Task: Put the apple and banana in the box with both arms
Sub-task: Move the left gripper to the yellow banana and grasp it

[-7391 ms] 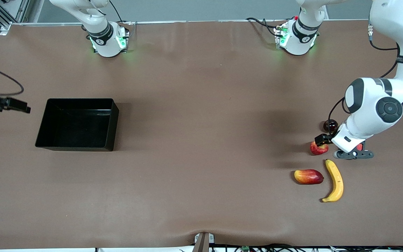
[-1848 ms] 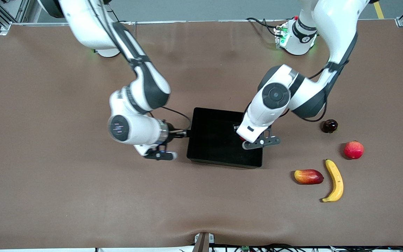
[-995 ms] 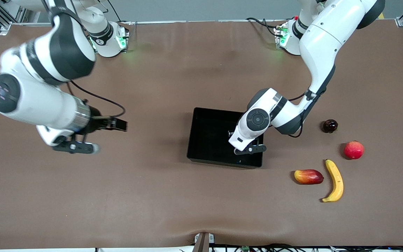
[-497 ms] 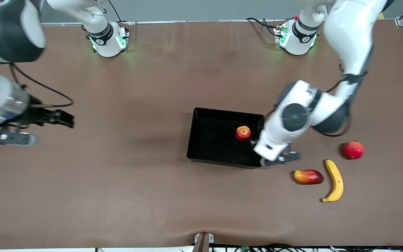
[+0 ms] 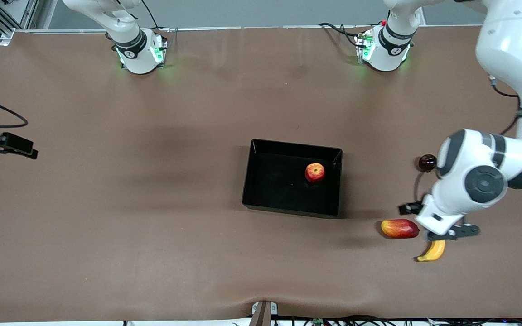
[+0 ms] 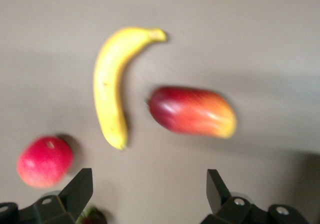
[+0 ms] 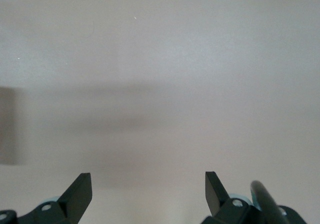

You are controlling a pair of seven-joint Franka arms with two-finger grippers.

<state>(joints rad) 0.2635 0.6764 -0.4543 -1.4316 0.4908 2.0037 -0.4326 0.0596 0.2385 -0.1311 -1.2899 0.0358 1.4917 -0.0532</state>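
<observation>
Left pincer (image 6: 147,194) wide open, empty, above banana (image 6: 112,84), right pincer (image 7: 147,191) wide open, empty, above bare table

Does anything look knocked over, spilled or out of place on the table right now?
Nothing stands out. The apple sits in the box, the banana lies intact on the table beneath the open left gripper, and the right gripper waits open.

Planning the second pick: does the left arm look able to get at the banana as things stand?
Probably yes. The left gripper hangs open over the banana, which lies bare on the table. The mango-like fruit and the red round fruit lie beside it, not touching, so the way down looks free.
</observation>
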